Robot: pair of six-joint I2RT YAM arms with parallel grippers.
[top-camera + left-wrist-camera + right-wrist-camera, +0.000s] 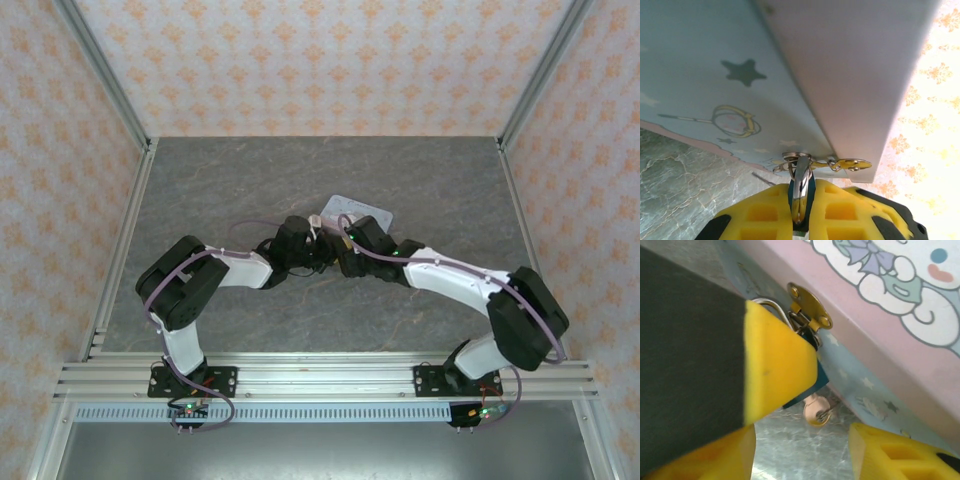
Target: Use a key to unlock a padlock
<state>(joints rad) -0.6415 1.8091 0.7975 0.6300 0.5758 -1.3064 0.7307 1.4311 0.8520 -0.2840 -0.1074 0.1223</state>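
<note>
— Where did we find the padlock (821, 377)?
— Hanging from the gold hasp (810, 310) on the side wall of the tin (900, 340), high up where the lid meets the wall. Its thin metal shackle reached up to the hasp.
— And the left claw (801, 200)?
— Clamped on the padlock just below the tin's hasp. We saw the shackle and a strip of teal squeezed between the yellow pads (765, 215).
— The key (816, 412)?
— Its round tan head stuck out beneath the padlock's body, above the grey marbled table (680, 175). We could not tell how deep it sat in the lock.
— Did the right claw (801, 440) have it?
— No. Its jaws stood apart, one yellow finger to each side of the key, and neither touched it.
— And from above?
— We saw both arms meeting at the tin's near side.
</note>
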